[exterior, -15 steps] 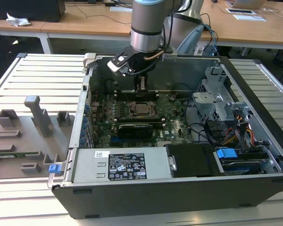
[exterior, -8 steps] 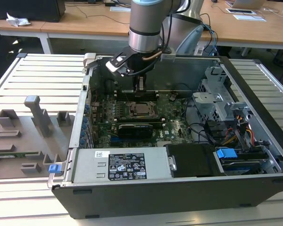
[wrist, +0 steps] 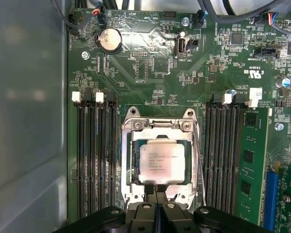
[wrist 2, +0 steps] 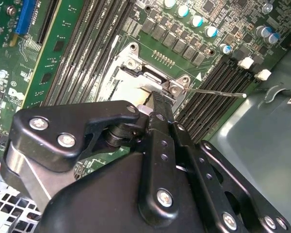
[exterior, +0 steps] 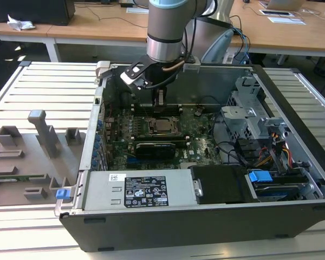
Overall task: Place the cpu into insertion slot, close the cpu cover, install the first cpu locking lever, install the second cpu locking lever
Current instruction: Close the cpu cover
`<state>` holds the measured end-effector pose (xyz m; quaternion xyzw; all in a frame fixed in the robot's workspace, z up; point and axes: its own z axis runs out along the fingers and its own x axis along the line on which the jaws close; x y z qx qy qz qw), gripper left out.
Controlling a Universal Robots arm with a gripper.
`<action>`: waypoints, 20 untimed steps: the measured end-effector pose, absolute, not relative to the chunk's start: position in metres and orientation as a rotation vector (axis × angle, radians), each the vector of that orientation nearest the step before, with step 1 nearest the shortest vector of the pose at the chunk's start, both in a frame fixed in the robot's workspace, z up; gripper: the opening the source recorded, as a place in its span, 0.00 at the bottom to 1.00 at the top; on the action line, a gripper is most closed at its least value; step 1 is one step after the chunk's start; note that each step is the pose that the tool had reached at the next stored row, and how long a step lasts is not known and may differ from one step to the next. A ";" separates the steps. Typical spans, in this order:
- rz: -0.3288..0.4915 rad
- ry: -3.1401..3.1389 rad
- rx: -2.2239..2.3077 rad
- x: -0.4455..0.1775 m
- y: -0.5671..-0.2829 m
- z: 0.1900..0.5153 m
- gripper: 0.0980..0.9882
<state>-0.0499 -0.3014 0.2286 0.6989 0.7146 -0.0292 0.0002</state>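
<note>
Inside the open black computer case (exterior: 206,225), your arm's black fingers (wrist: 161,195) were pressed together, tips at the edge of the thin silver cpu cover (wrist: 157,135); the square silver-grey cpu (wrist: 159,162) sat in the silver-rimmed insertion slot (wrist: 135,165).

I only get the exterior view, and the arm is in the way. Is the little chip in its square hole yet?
Observer: Yes. In the first wrist view the cpu lies flat in the insertion slot, silver side up.
Operator: Is the lid thing down on it?
Observer: It looks so. The cpu cover lies around the chip, which shows through its window.
Operator: What are the pinchers doing?
Observer: In the second wrist view the gripper has its fingers shut together, tip at the slot's corner, where a thin locking lever sticks out sideways.
</note>
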 end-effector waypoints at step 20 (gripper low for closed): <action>-0.092 2.245 2.196 -0.054 -0.301 0.205 0.01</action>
